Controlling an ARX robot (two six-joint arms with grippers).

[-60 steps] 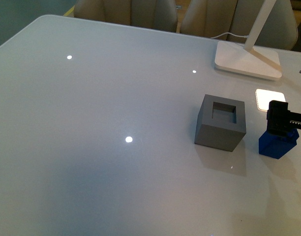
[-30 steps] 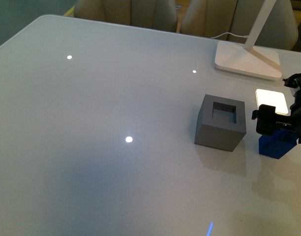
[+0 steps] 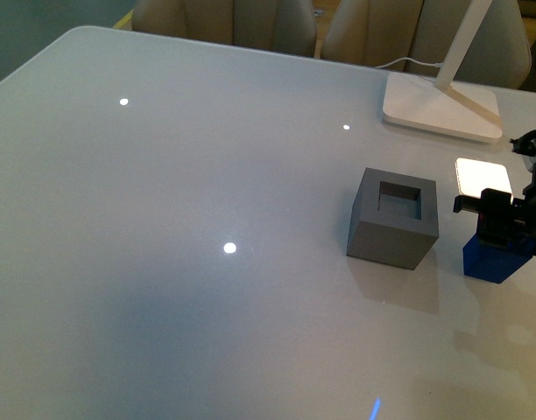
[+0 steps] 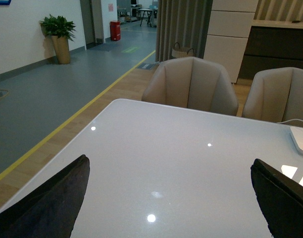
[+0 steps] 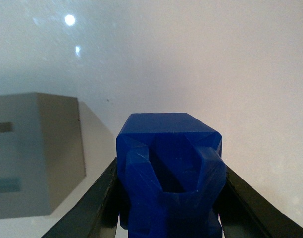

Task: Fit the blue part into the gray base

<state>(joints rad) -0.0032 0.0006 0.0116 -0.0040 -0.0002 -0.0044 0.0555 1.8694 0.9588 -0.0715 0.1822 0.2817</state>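
Note:
The gray base [image 3: 392, 219], a matte cube with a square hole in its top, stands on the white table right of the middle. The blue part [image 3: 494, 260] sits just to its right, near the frame edge. My right gripper [image 3: 506, 229] is shut on the top of the blue part. In the right wrist view the blue part [image 5: 170, 163] fills the space between the two black fingers [image 5: 92, 210], and the gray base [image 5: 35, 153] is close beside it. My left gripper [image 4: 169, 198] is open and empty over bare table, out of the front view.
A white lamp foot [image 3: 439, 105] with its slanted arm stands at the back right, with a bright light patch [image 3: 483, 177] on the table below it. Beige chairs [image 3: 224, 22] line the far table edge. The table [image 3: 163, 245] is glossy, with small light reflections.
My right gripper has closed on the blue part. The blue part stays about where it was. The gray base has not moved.

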